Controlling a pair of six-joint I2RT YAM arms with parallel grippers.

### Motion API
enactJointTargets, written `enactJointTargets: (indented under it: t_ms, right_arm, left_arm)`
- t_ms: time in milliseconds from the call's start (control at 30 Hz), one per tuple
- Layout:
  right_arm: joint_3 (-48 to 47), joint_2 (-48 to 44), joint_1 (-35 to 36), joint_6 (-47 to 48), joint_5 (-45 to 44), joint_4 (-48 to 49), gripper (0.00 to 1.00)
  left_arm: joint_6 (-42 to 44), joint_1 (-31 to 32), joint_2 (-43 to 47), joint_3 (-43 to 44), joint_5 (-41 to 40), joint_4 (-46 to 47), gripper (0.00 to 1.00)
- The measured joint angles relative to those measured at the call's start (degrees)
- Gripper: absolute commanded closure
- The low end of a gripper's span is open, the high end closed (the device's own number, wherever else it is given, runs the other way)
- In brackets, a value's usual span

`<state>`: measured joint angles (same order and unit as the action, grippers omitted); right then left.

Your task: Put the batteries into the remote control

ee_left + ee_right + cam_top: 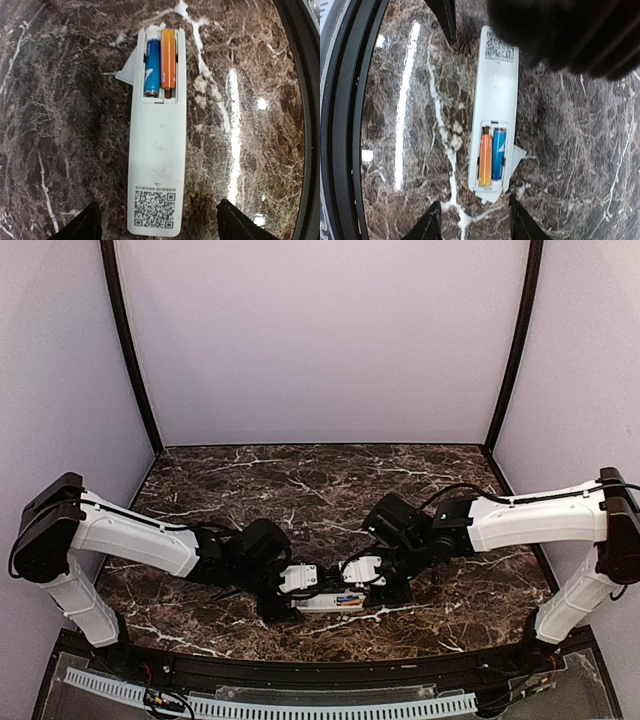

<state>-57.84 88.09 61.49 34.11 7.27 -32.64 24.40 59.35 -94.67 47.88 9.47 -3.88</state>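
Remote control (157, 155) lies back-up between my left gripper's (159, 207) wide-apart fingers, and nothing is held. Right gripper (475, 202) is part open and empty, straddling the battery end. Blue battery (152, 67) and orange battery (168, 59) sit side by side in the recess (160, 98). Risk: the orange one looks not fully seated, so a stray finger nudge could pop it out or skid the remote across the table (60, 125).

Dark marble tabletop (300, 475), pale walls (320, 340)
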Motion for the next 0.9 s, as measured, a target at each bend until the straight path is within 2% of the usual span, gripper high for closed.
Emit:
enactJointTargets:
  t_ms: [167, 300, 400, 767, 900]
  right_arm:
    - [-0.3, 2.9, 0.0, 1.7, -0.4, 1.0, 0.59]
    - [-0.5, 6.0, 0.0, 2.4, -2.0, 1.2, 0.59]
    - [-1.2, 8.0, 0.0, 2.7, -2.9, 1.3, 0.6]
    - [-2.6, 10.2, 0.2, 2.2, -5.2, 1.4, 0.73]
    - [-2.7, 10.2, 0.8, 1.9, -6.6, 1.4, 0.74]
  left_arm:
    - [-4.7, -0.1, 12.6, -5.9, -1.1, 2.7, 0.18]
    - [-10.3, -1.1, 26.7, -11.1, -3.6, 9.6, 0.16]
    - [-13.1, -2.0, 34.0, -13.9, -5.5, 13.9, 0.15]
    - [-15.5, -3.0, 36.7, -14.7, -11.3, 16.1, 0.15]
    - [-15.5, -3.0, 36.7, -14.7, -11.7, 16.2, 0.15]
